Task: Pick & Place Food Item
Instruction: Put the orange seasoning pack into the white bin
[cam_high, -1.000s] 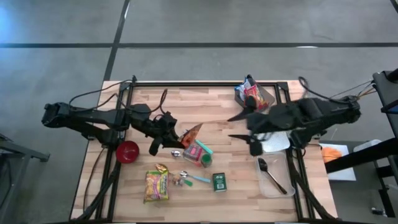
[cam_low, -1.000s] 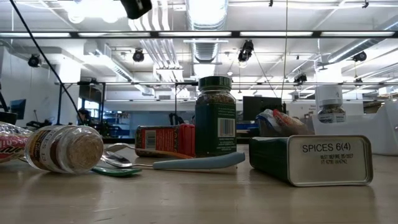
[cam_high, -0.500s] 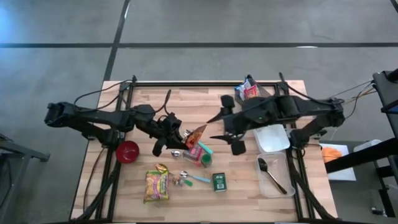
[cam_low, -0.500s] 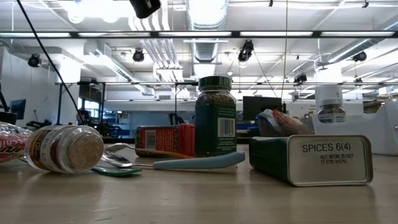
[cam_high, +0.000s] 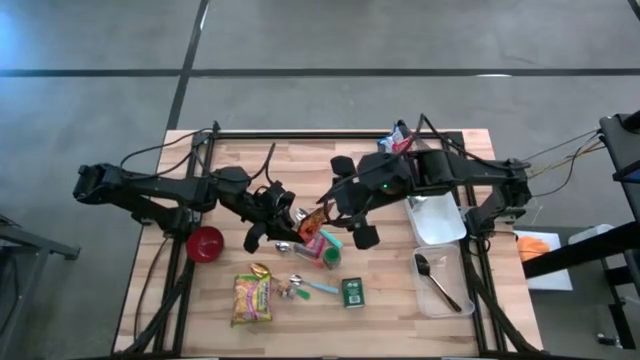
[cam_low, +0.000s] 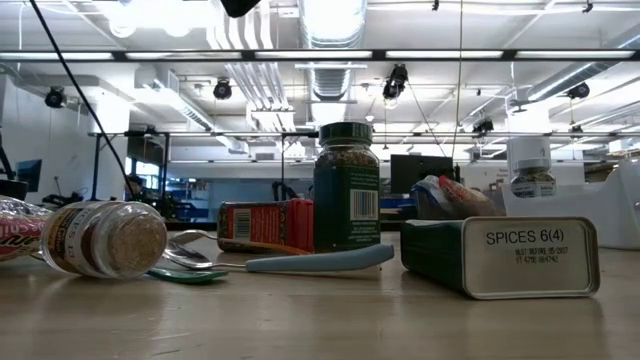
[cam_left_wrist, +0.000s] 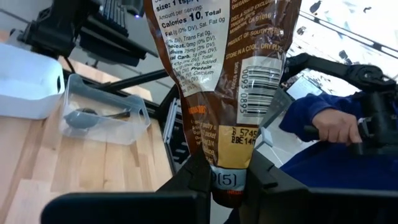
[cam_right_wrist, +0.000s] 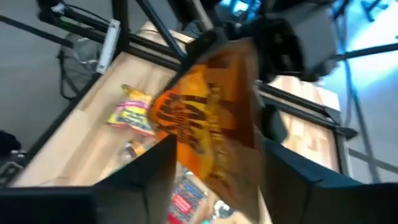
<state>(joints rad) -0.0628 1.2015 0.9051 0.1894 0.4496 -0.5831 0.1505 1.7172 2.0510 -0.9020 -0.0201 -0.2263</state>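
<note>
A brown and orange food pouch (cam_high: 311, 221) is held in the air over the middle of the table, my left gripper (cam_high: 287, 216) shut on one end of it. In the left wrist view the pouch (cam_left_wrist: 224, 74) stretches away from the fingers, label side showing. My right gripper (cam_high: 326, 207) has come in from the table's right and stands open around the pouch's other end (cam_right_wrist: 208, 118), one finger (cam_right_wrist: 155, 171) on each side. The low view shows only a dark bit of my left gripper at its top edge. My left gripper pinches the pouch's sealed end (cam_left_wrist: 225, 180) between its two fingers (cam_left_wrist: 194, 186), coming roughly level from the table's left. The pouch sticks out beyond the fingers, lifted clear of the table. My right gripper: its fingers flank the pouch, and I cannot tell whether they touch it.
Below the pouch lie a red box (cam_high: 311, 243), a green jar (cam_high: 330, 256), a spoon (cam_high: 316, 287), a green spice tin (cam_high: 352, 292), a noodle packet (cam_high: 252, 297) and a red bowl (cam_high: 205, 243). A white tub (cam_high: 437, 220) and a clear tub (cam_high: 440, 283) stand at the right.
My right gripper has swept from over the white tub toward the table's left, up to the pouch, and its fingers now stand on either side of the pouch's free end. The pouch has stayed where it was.
</note>
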